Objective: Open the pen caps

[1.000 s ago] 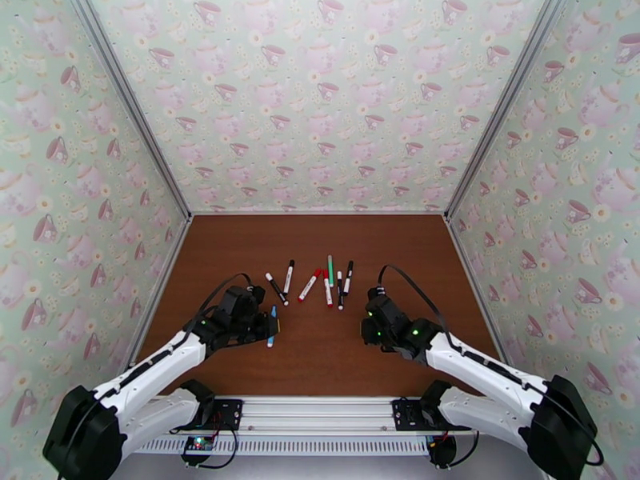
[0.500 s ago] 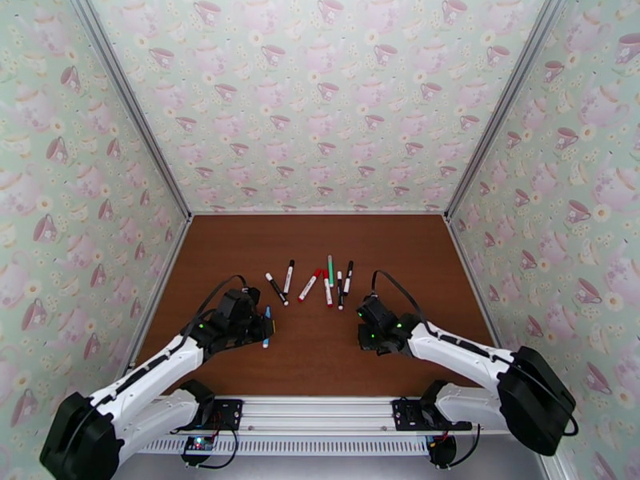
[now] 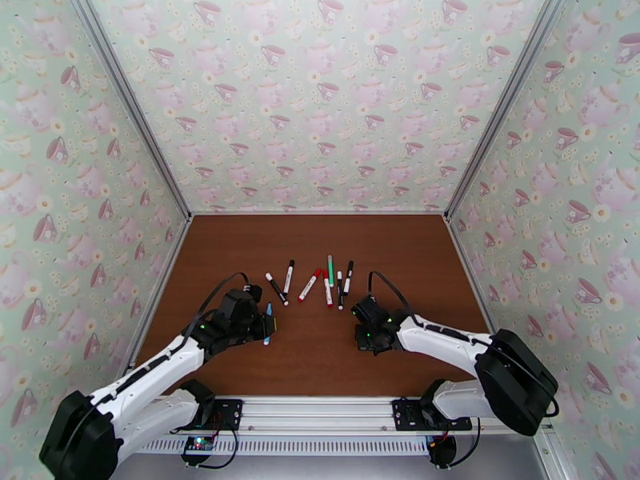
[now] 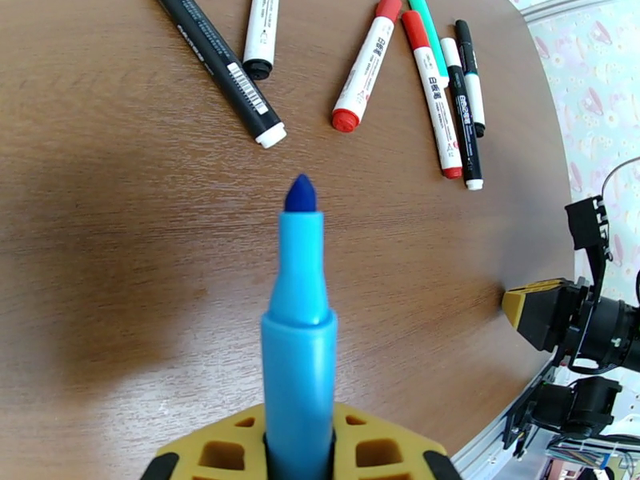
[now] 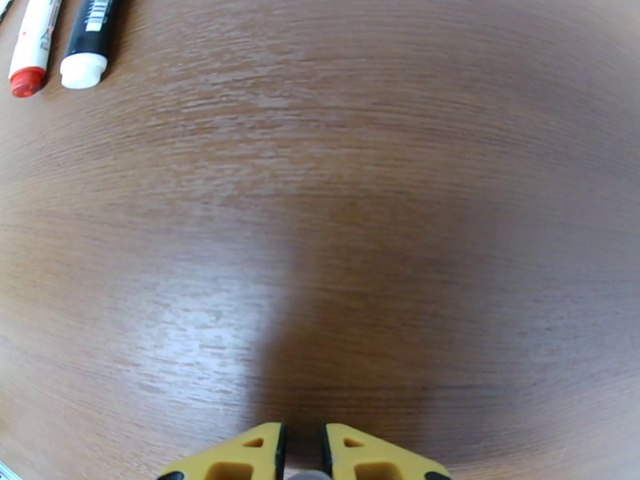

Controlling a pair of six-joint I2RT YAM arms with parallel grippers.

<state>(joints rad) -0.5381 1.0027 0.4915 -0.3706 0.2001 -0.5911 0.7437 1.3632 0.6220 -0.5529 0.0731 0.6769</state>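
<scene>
From where I stand, the left end effector (image 4: 298, 430) is clenched around the middle of a bright blue plastic marker (image 4: 298, 346). Its dark blue nib (image 4: 301, 194) is bare and juts out over the brown wooden table (image 3: 320, 366). The right end effector (image 5: 302, 434) hangs low over bare wood across from it, its yellow fingers drawn almost together. Whether they pinch the blue cap I cannot tell.

The other pen caps (image 4: 413, 27) look to be on their markers, a loose fan of seven thin pens (image 3: 309, 286) lying mid-table just beyond both arms.

The exposed nib worries me most. If that marker goes down tip first, it could streak the wood or crush the felt. It is also gripped only around its middle, so a nudge might swing it between the fingers. The pens on the right of the fan lie close together, and a grab at one could roll its neighbours away.
</scene>
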